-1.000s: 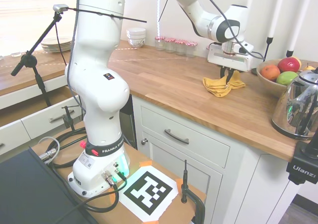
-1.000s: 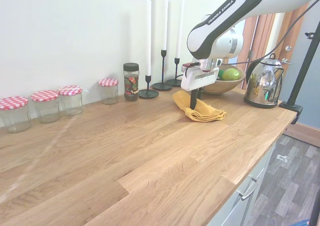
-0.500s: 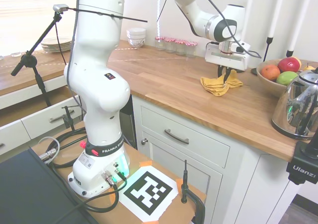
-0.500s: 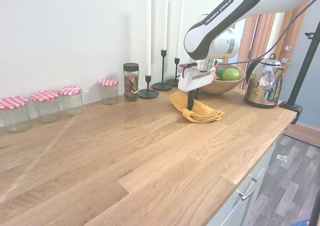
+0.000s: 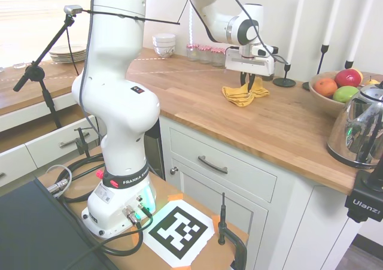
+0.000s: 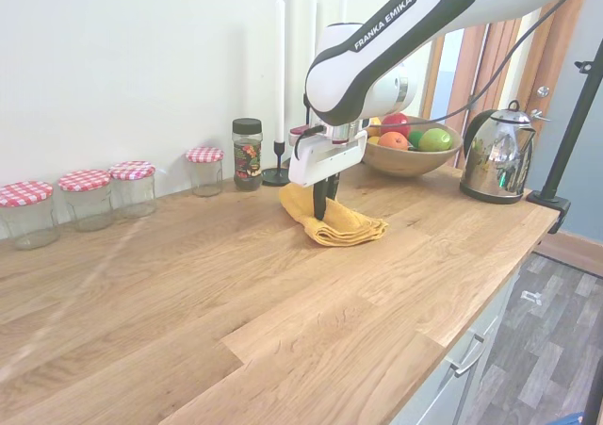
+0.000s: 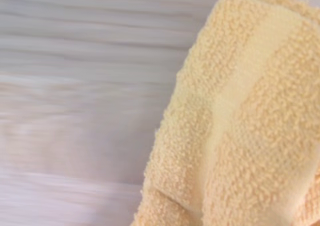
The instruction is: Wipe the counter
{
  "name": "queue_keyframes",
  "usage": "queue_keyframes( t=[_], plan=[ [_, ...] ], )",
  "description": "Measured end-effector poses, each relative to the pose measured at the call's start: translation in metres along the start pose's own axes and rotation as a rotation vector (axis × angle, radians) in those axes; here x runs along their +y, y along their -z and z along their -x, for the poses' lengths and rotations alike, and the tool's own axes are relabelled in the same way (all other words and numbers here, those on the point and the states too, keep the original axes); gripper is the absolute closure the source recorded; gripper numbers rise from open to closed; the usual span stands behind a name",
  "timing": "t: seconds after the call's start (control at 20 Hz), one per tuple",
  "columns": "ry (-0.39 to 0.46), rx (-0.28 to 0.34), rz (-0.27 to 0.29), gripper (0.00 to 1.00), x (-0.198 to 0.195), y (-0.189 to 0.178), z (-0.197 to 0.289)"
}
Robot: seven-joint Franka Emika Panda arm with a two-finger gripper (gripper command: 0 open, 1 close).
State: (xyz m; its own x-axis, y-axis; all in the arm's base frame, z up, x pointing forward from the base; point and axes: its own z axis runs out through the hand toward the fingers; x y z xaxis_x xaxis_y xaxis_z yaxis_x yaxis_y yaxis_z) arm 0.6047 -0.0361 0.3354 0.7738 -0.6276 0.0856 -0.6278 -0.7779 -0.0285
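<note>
Left to right in the second exterior view: four red-checked-lid glass jars [image 6: 89,197], a dark-lidded spice jar [image 6: 247,153], then the claw [image 6: 322,210] pinching a crumpled yellow terry cloth [image 6: 341,225] against the warm-brown plank worktop [image 6: 236,312], mid-counter. Right: wooden fruit bowl [image 6: 412,158], steel kettle [image 6: 496,154]. Risk: cloth bunches or slips from the pinch; a sweep too far wallward could topple the jars.
</note>
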Motion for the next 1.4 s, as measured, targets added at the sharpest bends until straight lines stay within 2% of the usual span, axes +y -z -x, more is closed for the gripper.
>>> queue_keyframes(
  t=[0.65,0.95,1.25,1.4],
  plan=[
    [0.091,0.054,0.032,1.0,-0.135,0.004,0.123],
    [0.148,0.067,0.067,1.0,-0.197,0.007,0.176],
    [0.205,0.085,0.108,1.0,-0.241,0.008,0.21],
    [0.224,0.084,0.109,1.0,-0.253,0.009,0.221]
  ],
)
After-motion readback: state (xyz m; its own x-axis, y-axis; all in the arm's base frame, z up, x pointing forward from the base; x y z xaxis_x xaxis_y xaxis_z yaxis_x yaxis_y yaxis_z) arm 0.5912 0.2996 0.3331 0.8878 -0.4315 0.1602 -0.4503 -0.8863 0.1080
